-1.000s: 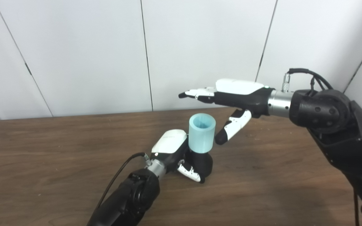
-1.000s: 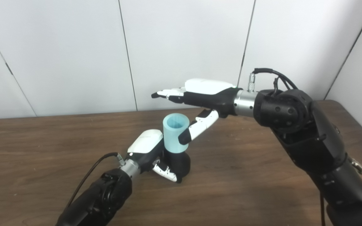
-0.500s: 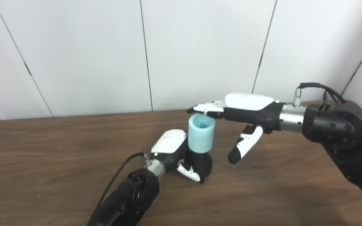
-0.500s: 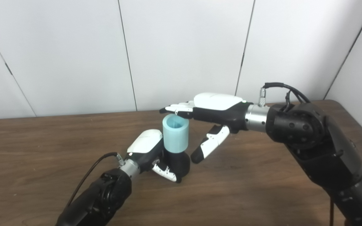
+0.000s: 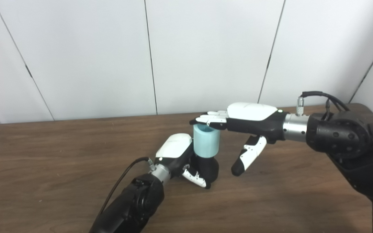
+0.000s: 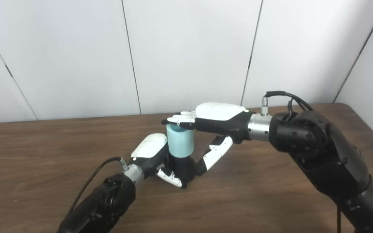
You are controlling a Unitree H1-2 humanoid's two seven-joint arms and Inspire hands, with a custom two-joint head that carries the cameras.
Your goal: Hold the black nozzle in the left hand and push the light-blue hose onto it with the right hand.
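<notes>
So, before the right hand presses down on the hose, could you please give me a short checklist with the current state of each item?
1. Left hand closed around the black nozzle: ok.
2. Nozzle base resting on the table: ok.
3. Light-blue hose upright on the nozzle: ok.
4. Right hand fingers flat over the hose's top opening: ok.
5. Right thumb clear of the hose wall: ok in both eye views.
6. Hose fully seated on the nozzle: cannot tell.

Bright, even light; sharp focus; soft shadows.
</notes>
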